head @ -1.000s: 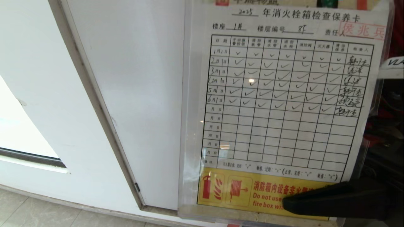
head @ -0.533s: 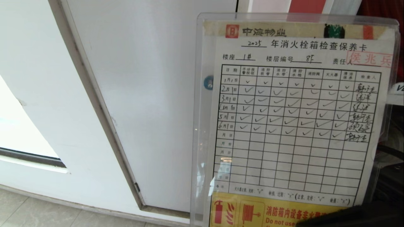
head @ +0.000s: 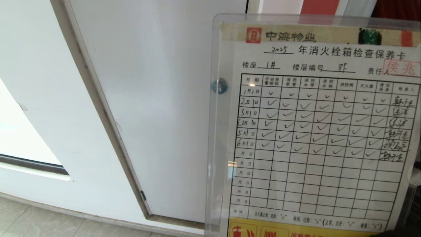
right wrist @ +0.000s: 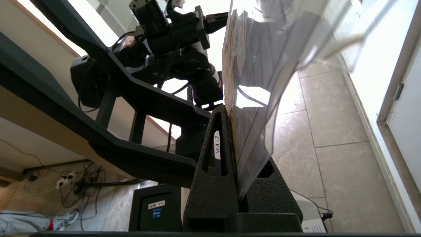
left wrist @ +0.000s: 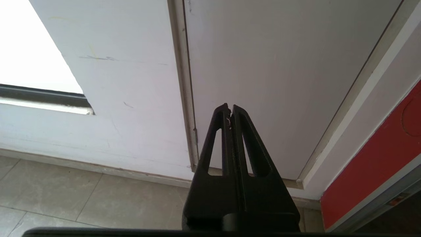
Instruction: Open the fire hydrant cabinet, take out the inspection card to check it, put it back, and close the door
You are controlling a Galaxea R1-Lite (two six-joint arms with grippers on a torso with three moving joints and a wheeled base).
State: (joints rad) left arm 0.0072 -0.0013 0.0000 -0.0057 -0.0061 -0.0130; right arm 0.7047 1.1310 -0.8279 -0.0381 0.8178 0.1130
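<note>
The inspection card (head: 315,138), a printed grid sheet with tick marks in a clear plastic sleeve, stands upright and fills the right half of the head view. My right gripper (right wrist: 234,115) is shut on the card's lower edge, and the sleeve (right wrist: 263,49) rises from between its fingers. That gripper is below the bottom edge of the head view. My left gripper (left wrist: 229,108) is shut and empty, parked low and pointing at the white wall panel. The fire hydrant cabinet is mostly hidden behind the card; only a red strip (head: 319,6) shows above it. The door is out of view.
A plain white panel (head: 148,98) with a blue round lock (head: 219,86) stands left of the card. Grey floor tiles (head: 39,223) lie below it. A red panel (left wrist: 371,164) edges the left wrist view. My own torso and head mount (right wrist: 171,36) loom behind the card.
The card has come down and to the right in the head view, so its top header now shows. The right gripper's black finger has dropped out of the bottom of that view.
</note>
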